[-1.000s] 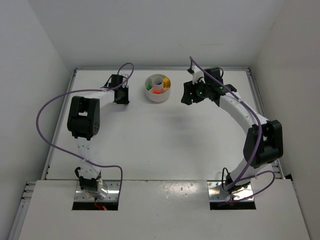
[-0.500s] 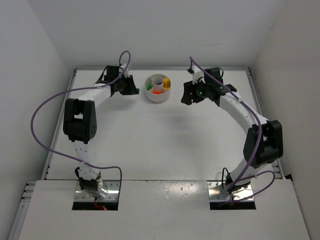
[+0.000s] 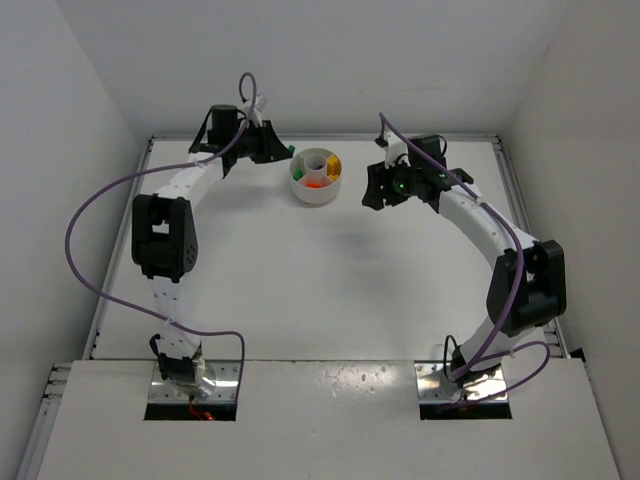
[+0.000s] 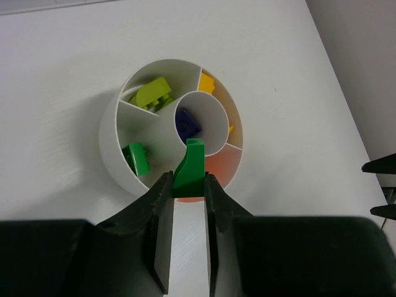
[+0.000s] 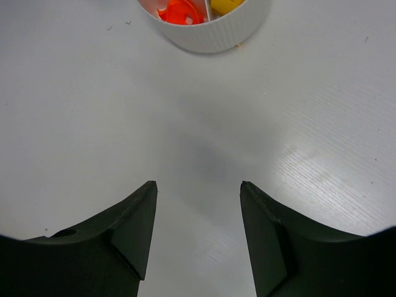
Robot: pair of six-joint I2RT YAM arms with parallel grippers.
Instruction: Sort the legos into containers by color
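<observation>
The round white dish (image 3: 316, 176) of containers stands at the back middle of the table. My left gripper (image 3: 283, 152) hangs just left of it, shut on a green lego (image 4: 192, 166) at the dish's near rim (image 4: 111, 133). In the left wrist view, another green lego (image 4: 137, 158) lies in the near-left wedge and lime legos (image 4: 151, 93) in the far-left one. A purple lego (image 4: 187, 122) sits in the centre well, and a yellow lego (image 4: 207, 83) is at the far right. My right gripper (image 3: 378, 192) stands open and empty, right of the dish (image 5: 216, 31).
White walls close the table at the back (image 3: 320, 137) and on both sides. From the right wrist, an orange-red lego (image 5: 179, 12) and a yellow lego (image 5: 224, 5) show inside the dish. Bare tabletop (image 5: 198, 154) lies under the right gripper.
My left gripper has swung from the table left of the dish up and to the right, ending at the dish's left rim with the green lego in it. The right arm has stayed still.
</observation>
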